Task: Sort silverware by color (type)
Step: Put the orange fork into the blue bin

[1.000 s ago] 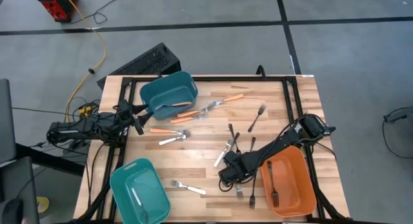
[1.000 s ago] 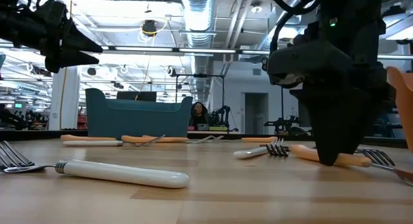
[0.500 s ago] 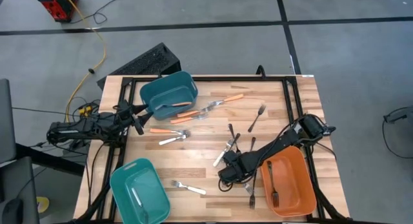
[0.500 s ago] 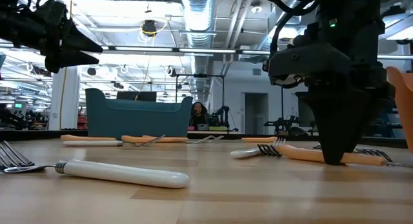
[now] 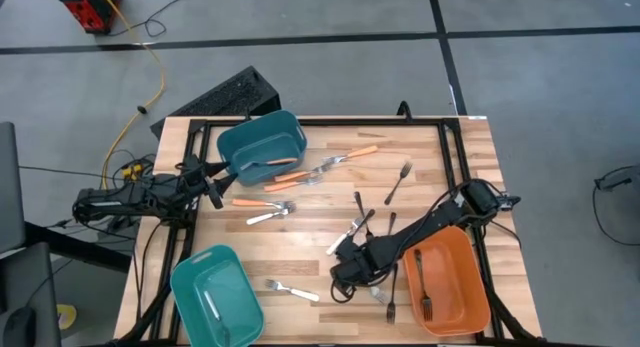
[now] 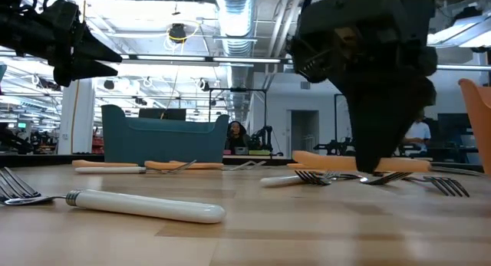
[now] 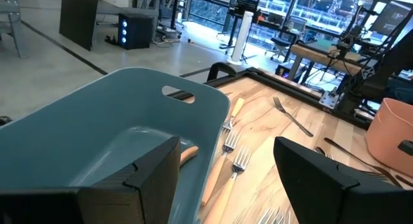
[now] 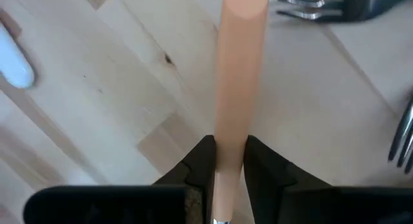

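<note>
**While the left arm waits, the right gripper pinches an orange-handled fork**

As one goes from the left side of the table, the left gripper (image 5: 213,184) comes first: it hangs beside the teal bin (image 5: 262,147) at the back left, and its two fingers stand spread with nothing between them. I think it waits there because this bin already holds an orange-handled piece, so it is a likely place for more of that kind. A second teal bin (image 5: 215,293) stands at the front left corner with one white fork inside.

Just beside the back bin several orange-handled forks (image 5: 290,177) lie on the wooden table (image 5: 310,249), and one white fork (image 5: 292,290) lies alone near the front.

Toward the middle right, some black forks (image 5: 398,182) and a few silver ones lie scattered. Here the right gripper (image 5: 342,272) is low over the table, and its fingers are pressed on the handle of an orange-handled fork (image 8: 236,75), which sticks out forward between them. In the low view the handle seems lifted a little above the wood, probably so it can be carried to a bin.

At the far right stands the orange bin (image 5: 448,282), with one black fork in it
</note>
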You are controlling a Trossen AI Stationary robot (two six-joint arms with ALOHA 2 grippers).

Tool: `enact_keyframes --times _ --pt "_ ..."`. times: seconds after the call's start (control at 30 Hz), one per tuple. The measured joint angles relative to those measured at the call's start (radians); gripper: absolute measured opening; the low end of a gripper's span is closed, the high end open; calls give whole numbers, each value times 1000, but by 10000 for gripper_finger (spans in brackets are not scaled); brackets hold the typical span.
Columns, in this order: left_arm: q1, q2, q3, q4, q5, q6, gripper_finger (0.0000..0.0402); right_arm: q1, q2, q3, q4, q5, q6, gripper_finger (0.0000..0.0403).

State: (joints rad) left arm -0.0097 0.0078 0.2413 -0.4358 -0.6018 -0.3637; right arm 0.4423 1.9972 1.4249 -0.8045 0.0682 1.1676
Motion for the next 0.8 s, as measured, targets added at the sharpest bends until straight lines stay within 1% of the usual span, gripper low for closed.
enact_keyframes --times 0.27,0.47,0.6,0.8 --pt "0 0 0 0 0 2 235 -44 -2 14 7 4 -218 90" --pt "0 0 0 0 -9 4 235 -104 -2 14 11 -38 -355 90" --pt "0 0 0 0 -10 4 235 -139 -3 15 25 -43 -449 91" --pt "0 0 0 0 -12 4 235 -199 -4 65 15 -46 -571 91"
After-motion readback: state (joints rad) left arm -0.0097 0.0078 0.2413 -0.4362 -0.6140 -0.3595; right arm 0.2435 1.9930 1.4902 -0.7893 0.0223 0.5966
